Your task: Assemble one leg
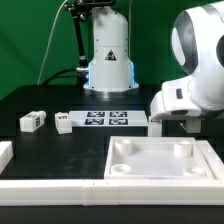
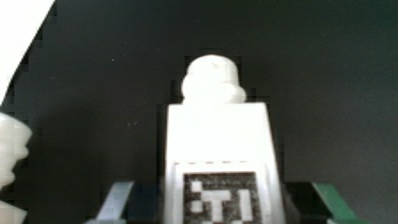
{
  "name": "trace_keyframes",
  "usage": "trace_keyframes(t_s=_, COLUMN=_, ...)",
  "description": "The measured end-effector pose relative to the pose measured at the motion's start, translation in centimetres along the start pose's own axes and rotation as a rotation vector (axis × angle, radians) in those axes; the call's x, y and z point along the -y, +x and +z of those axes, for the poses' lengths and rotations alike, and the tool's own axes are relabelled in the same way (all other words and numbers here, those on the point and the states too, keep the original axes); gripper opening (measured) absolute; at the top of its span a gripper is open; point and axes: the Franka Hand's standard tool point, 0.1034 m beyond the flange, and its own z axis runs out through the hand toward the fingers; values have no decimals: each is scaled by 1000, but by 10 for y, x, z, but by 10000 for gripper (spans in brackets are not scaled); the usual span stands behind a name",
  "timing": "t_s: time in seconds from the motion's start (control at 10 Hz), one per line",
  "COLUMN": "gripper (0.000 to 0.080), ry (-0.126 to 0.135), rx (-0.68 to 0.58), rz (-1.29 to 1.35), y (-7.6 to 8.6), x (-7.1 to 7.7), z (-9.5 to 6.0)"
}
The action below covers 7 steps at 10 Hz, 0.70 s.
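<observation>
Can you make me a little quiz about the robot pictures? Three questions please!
1. True or false: the big white panel stands on end.
2. How many loose legs lie at the exterior view's left of the marker board?
3. In the wrist view, what sits between the jaws: A) a leg, B) a cup, C) a screwdriver?
Key: 1 false; 2 two; 3 A.
</observation>
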Motion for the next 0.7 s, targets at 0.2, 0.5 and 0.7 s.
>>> trace_keyframes(t_s=0.2, gripper=288, ry=0, rx=0, rz=0, y=0, x=0, z=0)
trace_keyframes(t_s=0.5, gripper=288, ry=1, rx=-1, rz=-10, y=0, x=-1, z=-1)
trace_keyframes(t_s=0.7, gripper=288, ry=11, rx=1, rz=-57, y=-6, x=-10, z=-16)
